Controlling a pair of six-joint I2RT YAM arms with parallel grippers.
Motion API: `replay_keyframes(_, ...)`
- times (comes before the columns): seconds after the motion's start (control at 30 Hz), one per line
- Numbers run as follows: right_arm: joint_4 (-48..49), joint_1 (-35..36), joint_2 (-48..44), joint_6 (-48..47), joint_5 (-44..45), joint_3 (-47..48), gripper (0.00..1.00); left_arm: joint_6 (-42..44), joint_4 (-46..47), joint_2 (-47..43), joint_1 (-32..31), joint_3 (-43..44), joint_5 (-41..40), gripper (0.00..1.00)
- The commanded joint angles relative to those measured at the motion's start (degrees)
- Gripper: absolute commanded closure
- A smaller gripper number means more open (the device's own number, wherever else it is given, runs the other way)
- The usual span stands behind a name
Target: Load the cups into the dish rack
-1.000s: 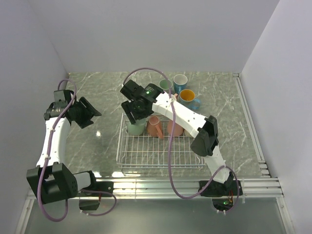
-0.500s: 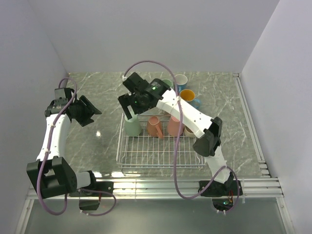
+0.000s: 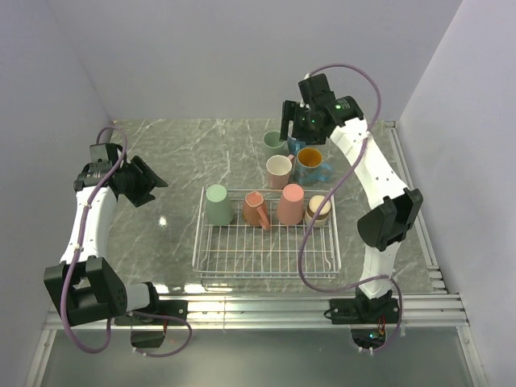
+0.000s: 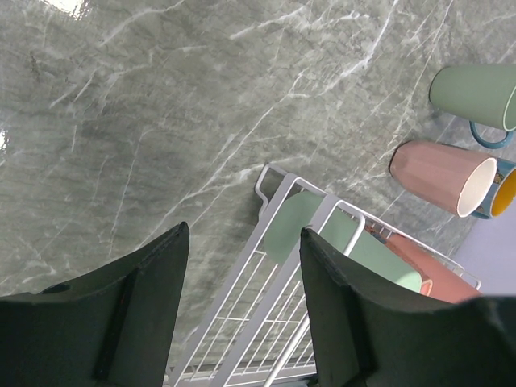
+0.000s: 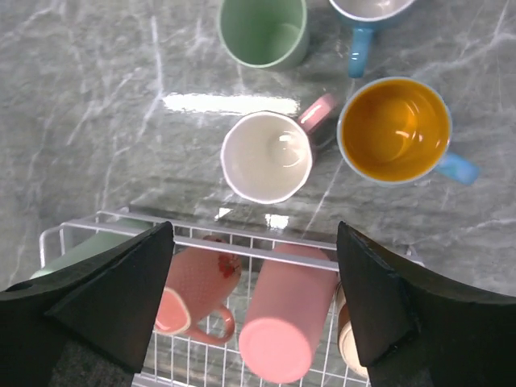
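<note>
Right claw [image 5: 254,234] hangs spread, empty, over four cups [image 5: 266,157] just behind the rack [image 3: 266,258], probably choosing one; four more line its far row. Left claw [image 4: 242,242], spread too, hovers left of the rack, out of the way.

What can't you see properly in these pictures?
- Blue mug with white inside: right wrist view, cut off by the top edge.
- Short cup at the right end of the dish rack: right wrist view, nearly all behind a finger of the right gripper.
- Yellow-inside mug: left wrist view, cut by the right edge.
- Green cup in the rack: right wrist view, mostly behind the other finger.
</note>
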Motion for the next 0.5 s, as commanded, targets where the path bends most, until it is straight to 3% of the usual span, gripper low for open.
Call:
replay_keyframes(0.0, -0.8, 0.9, 2.8, 0.4, 1.1, 0.6, 0.16, 0.0, 1.7, -0.2, 0.1, 2.2, 1.5, 0.38)
replay_keyframes(0.17, 0.5, 0.5, 4.3, 2.2, 1.5, -3.5, 0.27, 0.6, 1.1, -0.2, 0.1, 2.0, 1.3, 0.38)
replay_keyframes(0.3, 1.7, 0.5, 5.0, 3.4, 2.1, -6.1, 0.45, 1.4, 0.7, -0.1, 0.1, 1.8, 1.3, 0.38)
replay_keyframes(0.47, 2.7, 0.5, 7.0, 4.1, 2.4, -7.4, 0.47, 2.2, 0.0, -0.7, 0.2, 1.4, 1.3, 0.39)
